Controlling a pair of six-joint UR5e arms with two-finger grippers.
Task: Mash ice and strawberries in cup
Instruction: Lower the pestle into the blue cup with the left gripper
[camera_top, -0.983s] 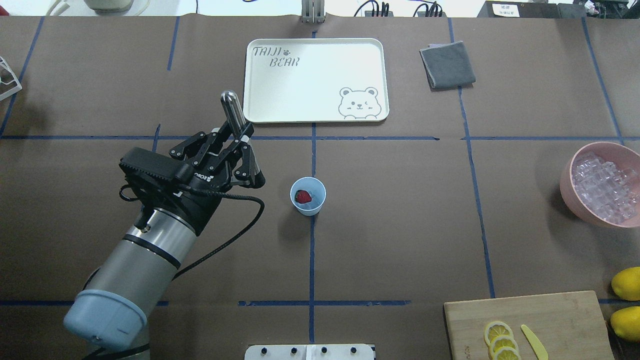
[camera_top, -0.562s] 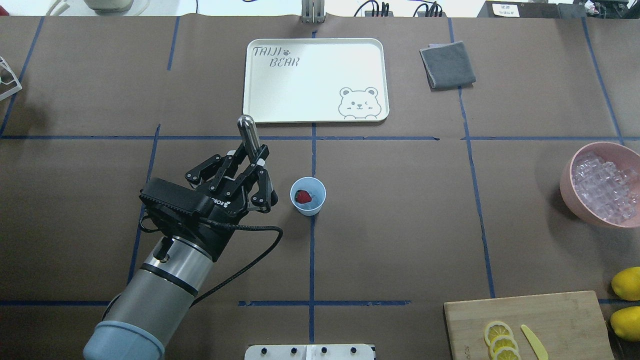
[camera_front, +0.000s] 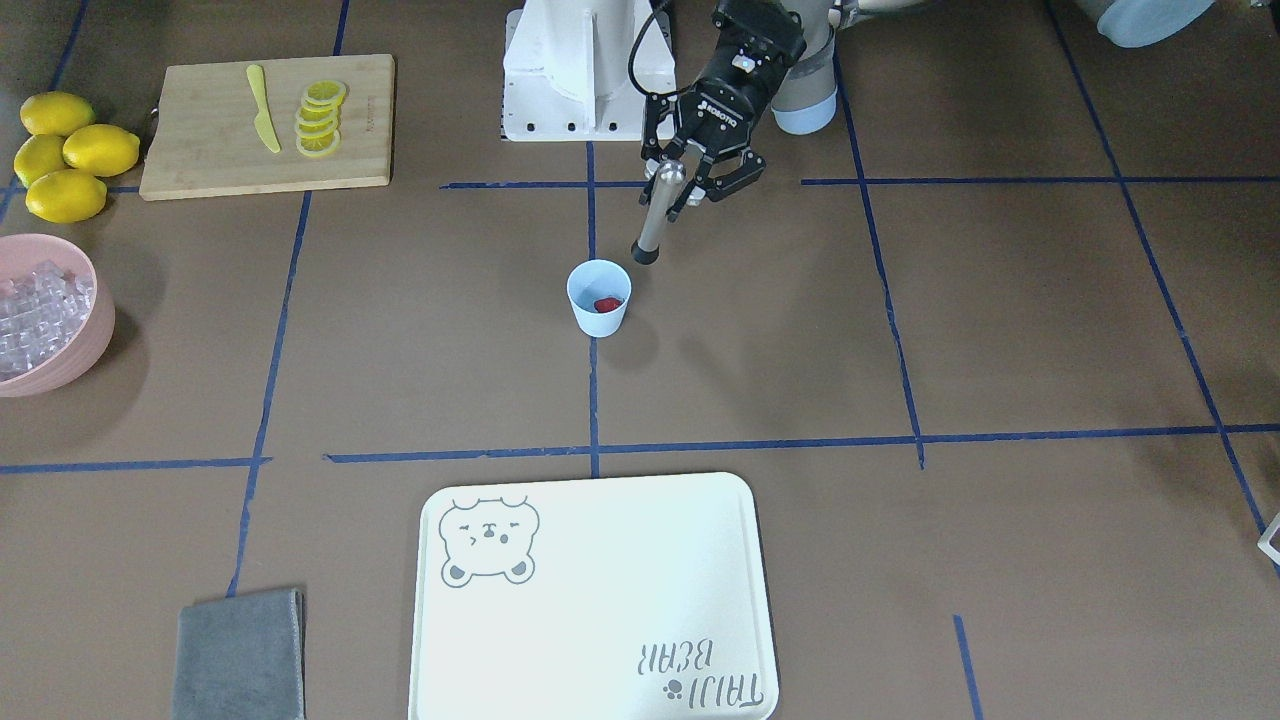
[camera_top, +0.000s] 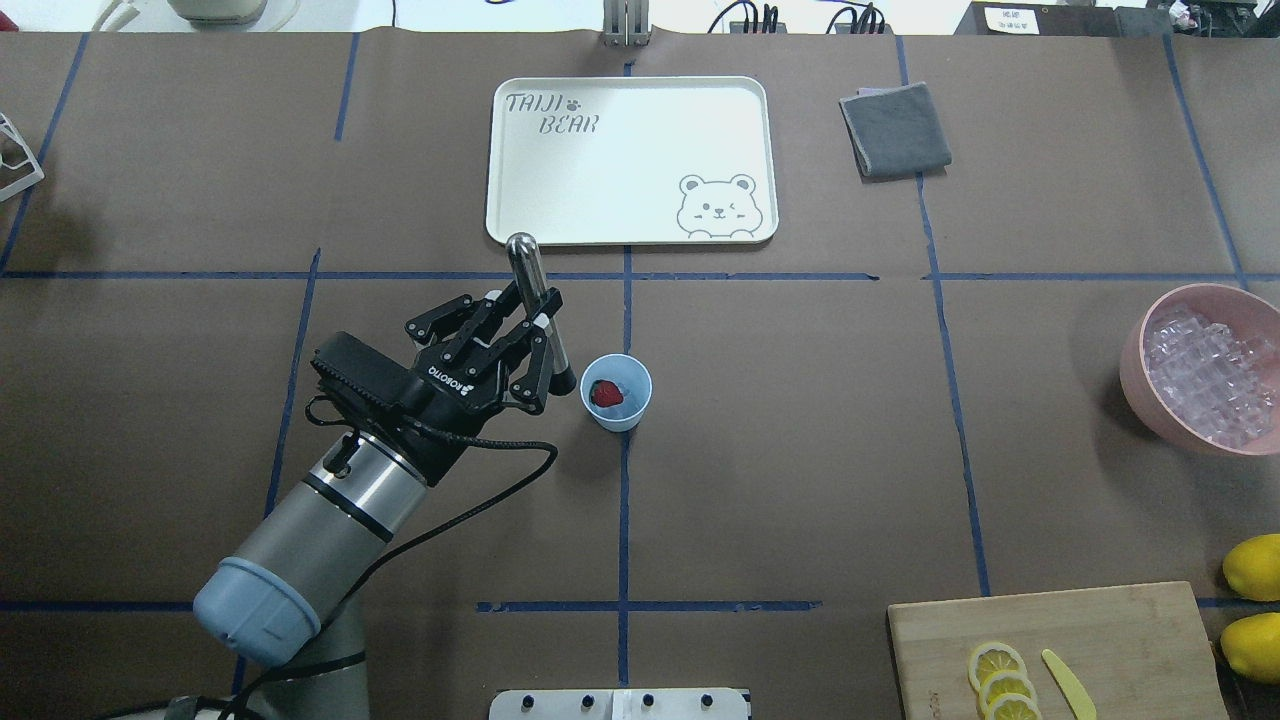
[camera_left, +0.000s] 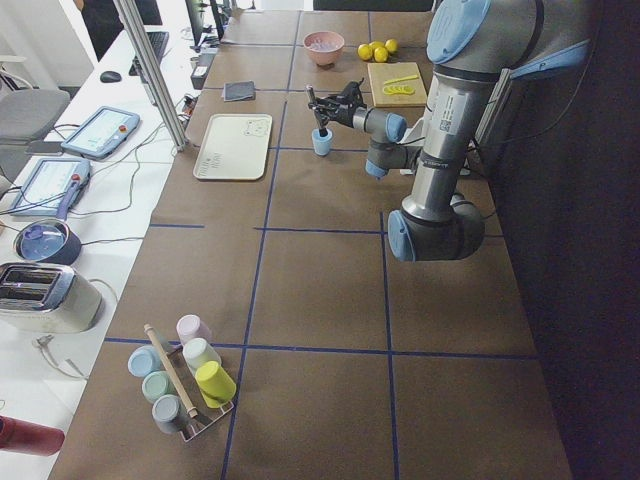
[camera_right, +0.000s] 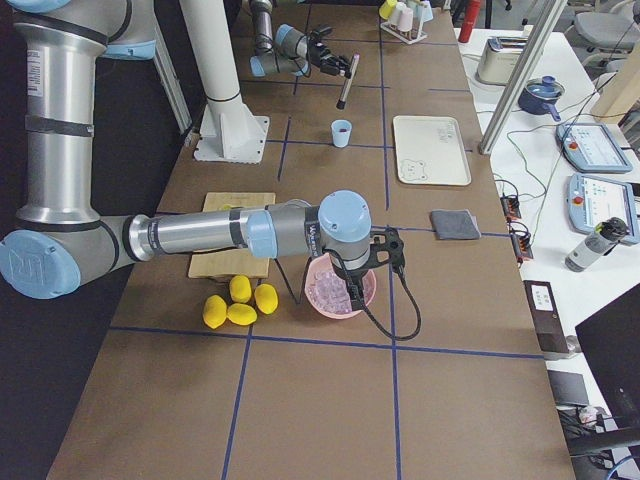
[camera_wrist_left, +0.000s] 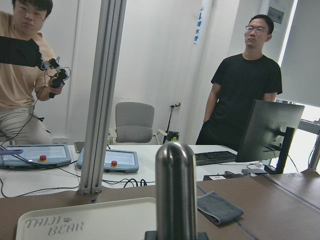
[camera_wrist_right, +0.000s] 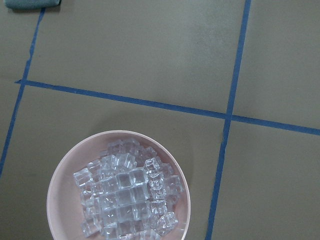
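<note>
The light-blue cup (camera_top: 634, 408) stands mid-table with one red strawberry (camera_top: 605, 393) in it; both also show in the front view, cup (camera_front: 597, 318) and strawberry (camera_front: 606, 304). My left gripper (camera_top: 538, 322) is shut on a steel muddler (camera_top: 528, 270), tilted, with its lower end just left of the cup's rim and above the table (camera_front: 645, 252). The ice (camera_wrist_right: 125, 195) is piled in the pink bowl (camera_top: 1135, 375) at the right. My right gripper (camera_right: 352, 285) hangs over that bowl; it is open.
A white bear tray (camera_top: 630, 160) lies behind the cup, with a grey cloth (camera_top: 893, 130) to its right. A cutting board (camera_top: 1120, 630) with lemon slices and a yellow knife, plus whole lemons (camera_top: 1255, 565), sits at the front right. A rack of cups (camera_left: 185, 385) stands at the far left end.
My left arm has moved right and slightly toward the robot with the muddler. The muddler's lower end has come close to the cup's left rim. Cup and strawberry have not moved.
</note>
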